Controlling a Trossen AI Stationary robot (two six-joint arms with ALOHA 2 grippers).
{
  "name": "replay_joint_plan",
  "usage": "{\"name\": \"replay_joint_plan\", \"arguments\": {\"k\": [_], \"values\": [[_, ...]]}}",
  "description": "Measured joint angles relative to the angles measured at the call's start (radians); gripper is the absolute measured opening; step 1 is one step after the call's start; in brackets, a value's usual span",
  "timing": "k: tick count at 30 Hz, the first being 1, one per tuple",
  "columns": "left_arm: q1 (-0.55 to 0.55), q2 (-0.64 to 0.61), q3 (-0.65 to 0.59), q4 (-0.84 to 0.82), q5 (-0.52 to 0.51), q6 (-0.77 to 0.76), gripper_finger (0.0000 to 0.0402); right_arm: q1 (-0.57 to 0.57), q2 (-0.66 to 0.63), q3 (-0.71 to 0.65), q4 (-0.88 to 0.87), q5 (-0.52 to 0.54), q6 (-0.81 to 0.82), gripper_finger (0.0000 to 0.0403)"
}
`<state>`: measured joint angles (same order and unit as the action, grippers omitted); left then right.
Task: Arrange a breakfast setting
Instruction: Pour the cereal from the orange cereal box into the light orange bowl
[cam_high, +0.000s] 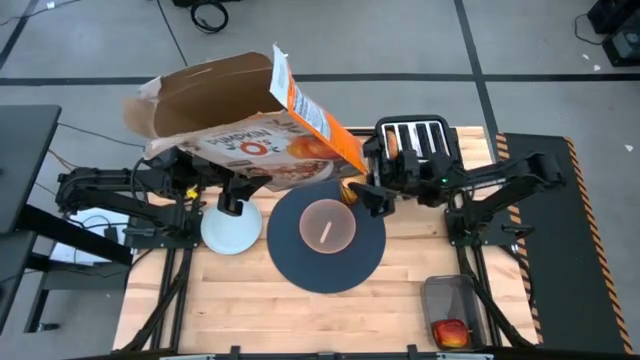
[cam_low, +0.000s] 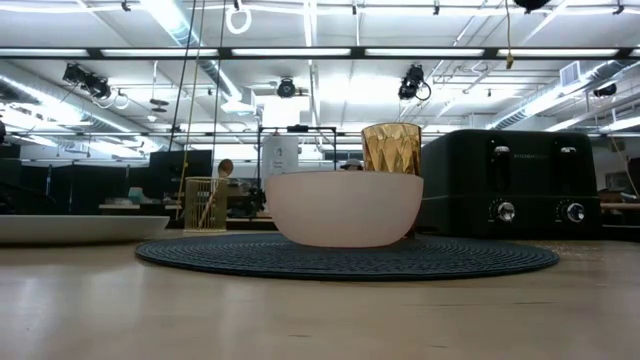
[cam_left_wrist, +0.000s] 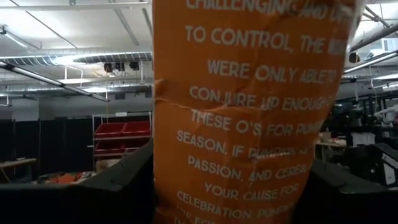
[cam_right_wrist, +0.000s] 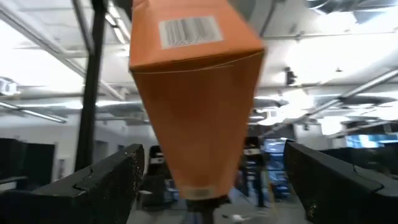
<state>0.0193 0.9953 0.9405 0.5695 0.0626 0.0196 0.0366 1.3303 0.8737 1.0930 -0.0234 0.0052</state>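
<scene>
My left gripper (cam_high: 235, 195) is shut on the tall orange-and-brown cereal box (cam_high: 250, 130), which is raised and tilted over the table's far left, its open top up. My right gripper (cam_high: 362, 195) is open at the box's lower right corner, and its fingers stand wide on either side of the box's narrow end (cam_right_wrist: 199, 186) without touching it. The pink bowl (cam_high: 328, 225) rests on the dark-blue mat (cam_high: 300, 265). The pale-blue plate (cam_high: 232, 230) lies left of the mat. The amber tumbler (cam_low: 391, 150) stands behind the bowl. A gold wire holder (cam_low: 205, 205) stands farther left. My left gripper pinches the cereal box between its two fingers (cam_left_wrist: 106, 193), which lie on the two broad faces. The narrow orange panel with white text (cam_left_wrist: 249, 155) fills the gap between them. The fingers come from the table's left. The box is lifted clear of the table and tilted.
The black four-slot toaster (cam_high: 415, 140) stands at the far right, just behind my right gripper, with something tan in one slot (cam_high: 393, 143). A red apple (cam_high: 450, 330) lies in a clear container at the near right corner. Bare wood (cam_high: 250, 310) lies in front of the mat.
</scene>
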Motion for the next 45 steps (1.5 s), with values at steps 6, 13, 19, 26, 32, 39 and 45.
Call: {"name": "replay_joint_plan", "arguments": {"k": [6, 13, 19, 26, 32, 39, 45], "values": [[0.003, 0.006, 0.000, 0.000, 0.000, 0.003, 0.0263, -0.012, 0.091, 0.084, 0.050, -0.049, 0.012, 0.0398], [0.019, 0.006, 0.000, 0.005, 0.001, -0.008, 0.0263, -0.012, 0.168, 0.169, 0.085, -0.048, -0.049, 0.0399], [0.019, 0.036, 0.002, 0.012, 0.001, -0.020, 0.0263, -0.015, 0.229, 0.247, 0.111, -0.052, -0.062, 0.0400], [0.019, 0.069, 0.004, 0.048, 0.001, -0.035, 0.0263, -0.017, 0.258, 0.304, 0.113, -0.060, -0.095, 0.0399], [0.019, 0.072, 0.004, 0.049, -0.005, -0.035, 0.0263, -0.017, 0.258, 0.304, 0.130, -0.059, -0.091, 0.0395], [0.019, 0.071, 0.003, 0.035, -0.012, -0.027, 0.0264, -0.021, 0.258, 0.304, 0.133, -0.062, -0.084, 0.0325], [0.018, 0.051, 0.002, -0.011, -0.015, -0.016, 0.0289, -0.021, 0.251, 0.298, 0.126, -0.074, -0.087, 0.0322]]}}
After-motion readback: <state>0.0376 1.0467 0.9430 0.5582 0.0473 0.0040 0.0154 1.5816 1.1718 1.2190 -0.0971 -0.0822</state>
